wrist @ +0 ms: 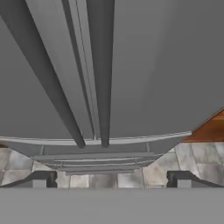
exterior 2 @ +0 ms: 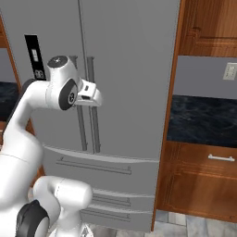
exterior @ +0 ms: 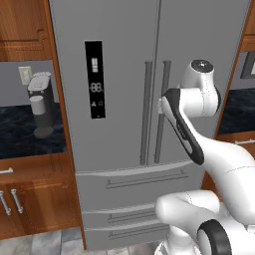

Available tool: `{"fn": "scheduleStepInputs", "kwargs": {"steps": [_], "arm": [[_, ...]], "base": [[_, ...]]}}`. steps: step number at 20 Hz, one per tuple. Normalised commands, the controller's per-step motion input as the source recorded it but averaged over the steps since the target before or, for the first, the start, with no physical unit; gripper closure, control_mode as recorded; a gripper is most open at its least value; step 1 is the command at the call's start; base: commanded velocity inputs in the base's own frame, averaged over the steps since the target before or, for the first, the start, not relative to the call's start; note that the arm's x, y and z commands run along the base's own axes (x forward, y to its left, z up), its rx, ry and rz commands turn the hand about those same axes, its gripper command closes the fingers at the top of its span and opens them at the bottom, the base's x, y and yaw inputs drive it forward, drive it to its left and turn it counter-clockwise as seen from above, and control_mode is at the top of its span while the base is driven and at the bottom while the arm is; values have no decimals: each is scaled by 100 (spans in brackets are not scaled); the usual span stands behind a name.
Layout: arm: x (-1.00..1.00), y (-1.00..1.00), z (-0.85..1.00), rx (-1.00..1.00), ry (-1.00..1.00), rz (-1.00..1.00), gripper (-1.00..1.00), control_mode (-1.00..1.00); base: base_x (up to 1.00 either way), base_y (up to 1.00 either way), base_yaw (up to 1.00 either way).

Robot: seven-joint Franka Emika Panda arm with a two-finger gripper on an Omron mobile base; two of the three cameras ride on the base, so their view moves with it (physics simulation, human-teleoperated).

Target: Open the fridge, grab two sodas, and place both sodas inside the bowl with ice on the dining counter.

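I stand in front of the fridge point(exterior: 124, 99), and both its doors are shut. My fingers point(wrist: 111, 180) are wide apart and hold nothing; in the hand view the two tips stand far from each other at the bottom, with the floor tiles point(wrist: 192, 157) between them. My hand point(exterior 2: 89, 95) is close before the two long handles point(exterior: 155, 112), near the seam between the doors, about at the middle height of the doors. In the hand view I look down along the door fronts toward the drawers point(exterior: 139, 182) at the bottom.

The step in hand, as I judge it, is to take one handle and pull a door open. To do it well, I think I must bring the fingers around one bar only, with the bar between the two tips, then close firmly. The two bars stand just beside each other, so a careless approach could catch both or slip into the seam. The pull should follow the arc of the hinge, not a straight line. The sodas I cannot see; they are probably inside.
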Motion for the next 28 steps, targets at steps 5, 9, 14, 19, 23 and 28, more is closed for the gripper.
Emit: {"fn": "scheduleStepInputs", "kwargs": {"steps": [5, 9, 14, 19, 23, 28], "arm": [[45, -2, 1, -1, -21, 0, -100, -100], [38, -1, 10, 2, -11, 1, -100, -100], [28, 0, 1, 0, -2, 1, -100, -100], [28, 0, 0, 0, 0, 0, -100, -100], [24, 2, 0, -1, 0, 0, -100, -100], [35, 5, -2, 0, 0, 0, -100, -100]], "base": [[0, 0, 0], [0, 0, 0], [0, 0, 0], [0, 0, 0], [0, 0, 0], [0, 0, 0]]}}
